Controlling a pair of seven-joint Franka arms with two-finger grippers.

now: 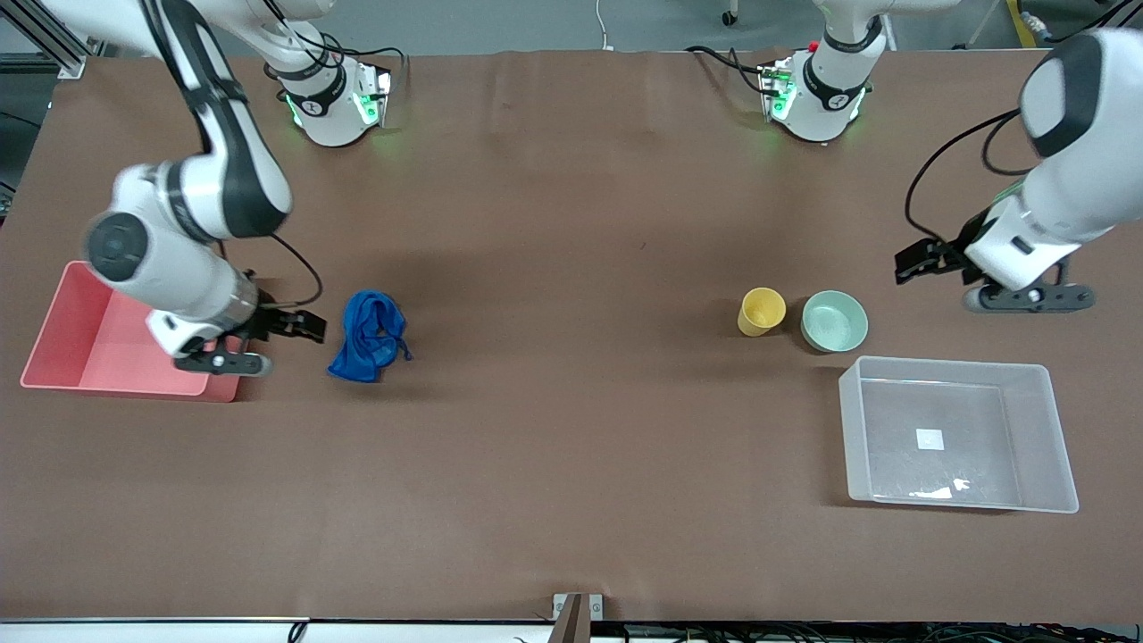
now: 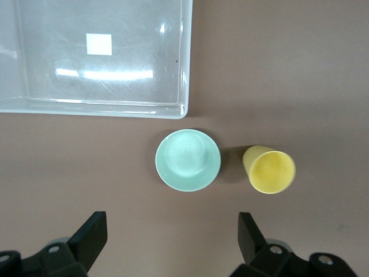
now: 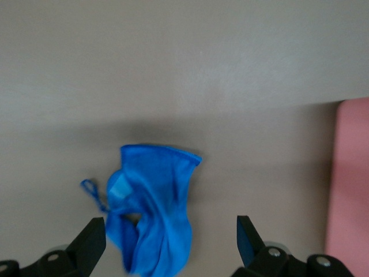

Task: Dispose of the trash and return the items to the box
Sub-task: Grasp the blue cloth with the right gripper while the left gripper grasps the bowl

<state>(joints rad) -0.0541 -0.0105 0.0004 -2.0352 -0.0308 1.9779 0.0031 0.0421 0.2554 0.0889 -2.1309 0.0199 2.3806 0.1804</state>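
My right pincer (image 1: 308,326) hangs with its fingers spread wide and nothing between them, above the edge of the pink bin (image 1: 62,344) at the right arm's end of the worktop (image 1: 571,223). The blue fabric (image 1: 368,337) lies crumpled on the worktop just beside that pincer, toward the left arm's end; its long axis runs nearer-to-farther from the front camera, with a thin string trailing off one side. My left pincer (image 1: 920,263) is likewise spread and holds nothing, hovering over the worktop near the mint-green bowl (image 1: 834,321). The bowl and the yellow cup (image 1: 761,312) stand upright just beside each other, mouths up. The clear box (image 1: 1036,438) lies nearer the front camera than both, its long axis along the worktop's length.
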